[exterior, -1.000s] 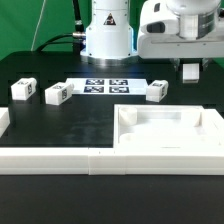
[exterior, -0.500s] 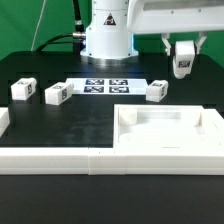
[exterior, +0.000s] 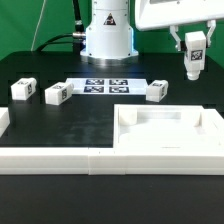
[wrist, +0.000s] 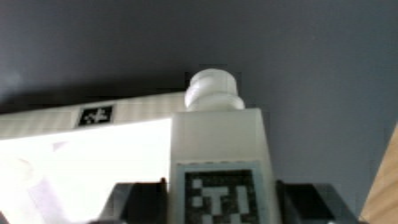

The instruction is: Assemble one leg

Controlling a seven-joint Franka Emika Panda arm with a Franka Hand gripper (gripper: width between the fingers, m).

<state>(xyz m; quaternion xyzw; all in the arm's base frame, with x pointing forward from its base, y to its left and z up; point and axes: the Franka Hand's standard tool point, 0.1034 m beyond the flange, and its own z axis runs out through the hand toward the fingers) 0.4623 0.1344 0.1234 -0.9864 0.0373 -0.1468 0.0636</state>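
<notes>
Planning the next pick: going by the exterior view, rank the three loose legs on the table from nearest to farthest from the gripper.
The gripper holds a fourth leg at the exterior view's right.
1. Right-hand leg, just right of the marker board.
2. Middle leg, left of the board.
3. Left-hand leg, farthest left.

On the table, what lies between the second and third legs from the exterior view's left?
The marker board lies between the second leg and the third leg; the exterior view shows this.
</notes>
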